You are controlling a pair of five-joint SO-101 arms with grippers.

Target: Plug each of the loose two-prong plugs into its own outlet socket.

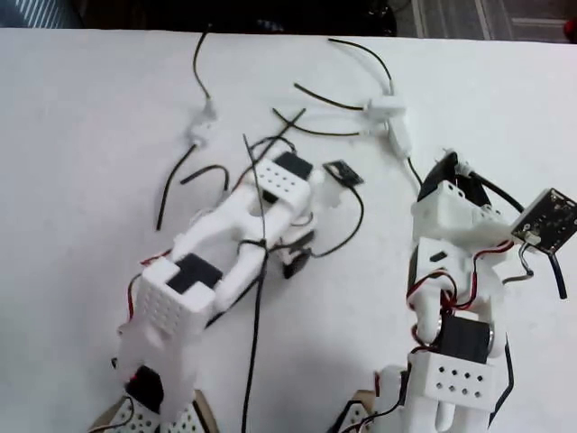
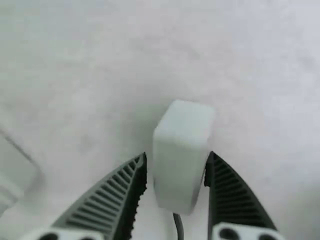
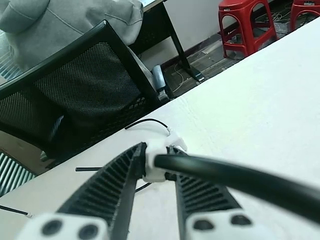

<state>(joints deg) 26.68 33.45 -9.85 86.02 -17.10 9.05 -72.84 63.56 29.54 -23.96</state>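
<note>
In the left wrist view my left gripper [image 2: 175,170] is shut on a white block-shaped plug [image 2: 181,150], whose thin wire trails back between the fingers. It hangs just above the white table [image 2: 75,75]. From above, that gripper [image 1: 296,254] points down at mid-table. My right gripper [image 3: 157,150] is shut on a small white plug [image 3: 156,167] at its fingertips, level with the table, with a thick black cable [image 3: 240,175] across the front. In the high view it [image 1: 439,173] sits folded at the right. Two joined white connectors [image 1: 393,119] lie just beyond it, and another [image 1: 200,131] lies at the back left.
Thin black wires [image 1: 320,95] curl over the back half of the table. A long black cable [image 1: 255,316] runs down past the left arm. Beyond the table's far edge stand a black mesh chair [image 3: 85,95] and red stools [image 3: 247,22].
</note>
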